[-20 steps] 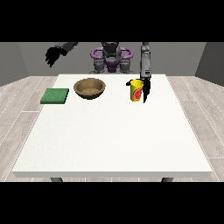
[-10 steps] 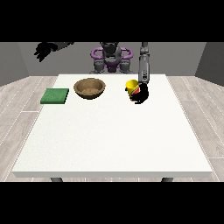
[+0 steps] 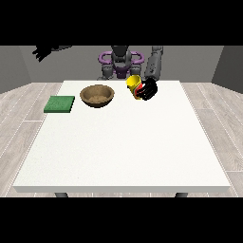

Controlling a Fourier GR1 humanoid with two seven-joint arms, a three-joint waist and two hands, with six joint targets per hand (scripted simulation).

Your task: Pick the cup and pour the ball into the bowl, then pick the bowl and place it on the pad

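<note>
**Mia:** Cup (image 3: 135,85) first! It is yellow with some red on it. It is tilted a little to the left, up off the table (image 3: 123,147), and its open end leans toward the bowl (image 3: 98,95).

**Ben:** Who holds it?

**Mia:** The hand at the view's right (image 3: 148,88). It is black, and its fingers are curled round the cup. The grey arm (image 3: 154,64) comes down to it from above.

**Ben:** Where is the bowl?

**Mia:** It sits on the white table, near the far edge, just to the left of the cup. It is brown and round. The cup is near its rim but is not touching it.

**Ben:** Can you see the ball?

**Mia:** No, I cannot tell where it is. The inside of the cup is too small to see, and the bowl looks all brown inside.

**Ben:** And the pad?

**Mia:** The pad (image 3: 60,104) is green and flat. It lies on the table to the left of the bowl, close to the left edge. It is apart from the bowl.

**Ben:** Is anything in the way?

**Mia:** Nothing lies between the cup and the bowl, or between the bowl and the pad.

**Ben:** What about the other hand?

**Mia:** The hand at the view's left (image 3: 42,51) is up high, far from the table, well above the pad. I cannot tell how its fingers lie.

**Ben:** Any words on the cup?

**Mia:** The red part may be a label, but I cannot read anything.
</note>
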